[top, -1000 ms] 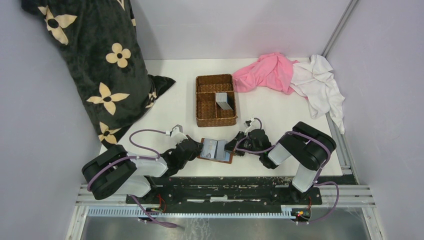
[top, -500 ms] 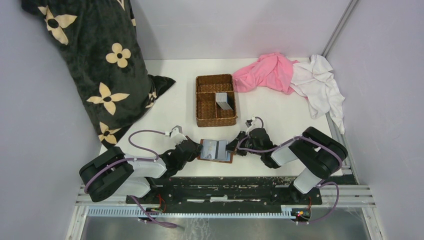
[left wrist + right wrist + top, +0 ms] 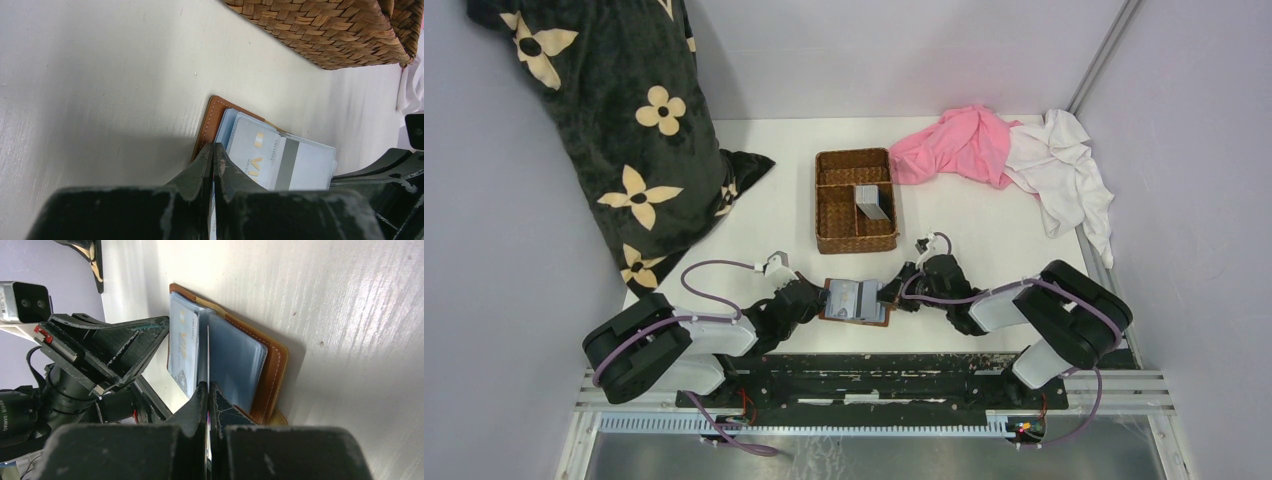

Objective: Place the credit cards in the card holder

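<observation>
Two grippers work the open card holder (image 3: pixel 275 375), which lies flat on the table (image 3: pixel 984 230) at six o'clock of the wicker basket (image 3: pixel 855 244), just clear of it.

Change noted: over the last second the right arm's elbow has swung outward, toward four o'clock, while its tip has stayed at the holder's three o'clock edge. The holder itself has barely shifted. The left arm has hardly moved.

Right gripper (image 3: pixel 207 386): jaws pinched narrow on the held card (image 3: pixel 207 355), a thin pale card seen edge-on. It stands between the holder's clear sleeves and is not yet seated flat.

Left gripper (image 3: pixel 214 150): jaws almost closed on a thin pale leaf at the holder's nine o'clock edge. Judged to be one of the holder's own sleeves, though a card cannot be ruled out. It appears to act as the anchor.

Credit cards (image 3: pixel 256 152): at least two lie in or on the sleeves, one showing a dark stripe. Whether each is fully pocketed cannot be told. Spare cards (image 3: pixel 873 201) stand in the basket's compartment on the three o'clock side.

Assessment: the elbow swing reads as a change of approach angle with the grip kept, so that the held card can slide toward nine o'clock into a sleeve. Insertion is under way, not complete. With cards left in the basket, the task is well short of finished. Risk: a push may drag the holder if the left clamp slips.
</observation>
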### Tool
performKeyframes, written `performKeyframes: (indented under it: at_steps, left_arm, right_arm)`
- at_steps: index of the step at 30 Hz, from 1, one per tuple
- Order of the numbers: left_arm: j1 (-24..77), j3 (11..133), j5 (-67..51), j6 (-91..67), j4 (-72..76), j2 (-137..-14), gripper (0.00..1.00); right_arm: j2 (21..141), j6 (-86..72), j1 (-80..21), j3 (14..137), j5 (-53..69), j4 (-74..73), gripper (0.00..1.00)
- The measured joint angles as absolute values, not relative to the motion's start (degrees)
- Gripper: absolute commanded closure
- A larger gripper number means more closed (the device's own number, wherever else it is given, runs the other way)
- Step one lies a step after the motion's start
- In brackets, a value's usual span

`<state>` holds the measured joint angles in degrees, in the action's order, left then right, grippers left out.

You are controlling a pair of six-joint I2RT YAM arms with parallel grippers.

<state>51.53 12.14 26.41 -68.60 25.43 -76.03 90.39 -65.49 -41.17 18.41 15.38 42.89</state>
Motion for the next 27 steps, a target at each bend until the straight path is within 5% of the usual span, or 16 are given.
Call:
performKeyframes:
  at_steps: [27]
  left_arm:
    - [51.86,12.21,26.76,-68.66,26.35,-76.84,0.93]
  right_arm:
    - [84.34,-62.83,-45.63,24.18,12.99,32.58,0.99]
